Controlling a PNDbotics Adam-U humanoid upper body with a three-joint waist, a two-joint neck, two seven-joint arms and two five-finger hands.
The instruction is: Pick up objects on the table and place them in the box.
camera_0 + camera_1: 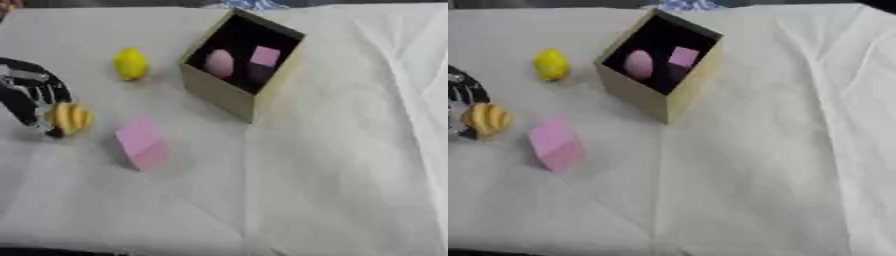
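Left hand (35, 102) has its fingers curled round a ribbed yellow-orange object (70, 118). Just beside it, to its right, a pink block (142, 142) lies tilted on the surface. Beyond the hand sits a yellow lemon-shaped piece (130, 63). Farther right stands the open tan box (219, 95), dark inside, holding a pink egg shape (219, 63) and a pink cube (264, 56).

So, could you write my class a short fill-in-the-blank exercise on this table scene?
1. The robot's left hand curls its fingers round a ribbed ____ object.
2. The open tan cardboard box holds ____ pink things.
3. The pink block lies ____ the box.
4. The yellow lemon-shaped object lies to the box's ____.

Missing words: yellow; two; outside; left
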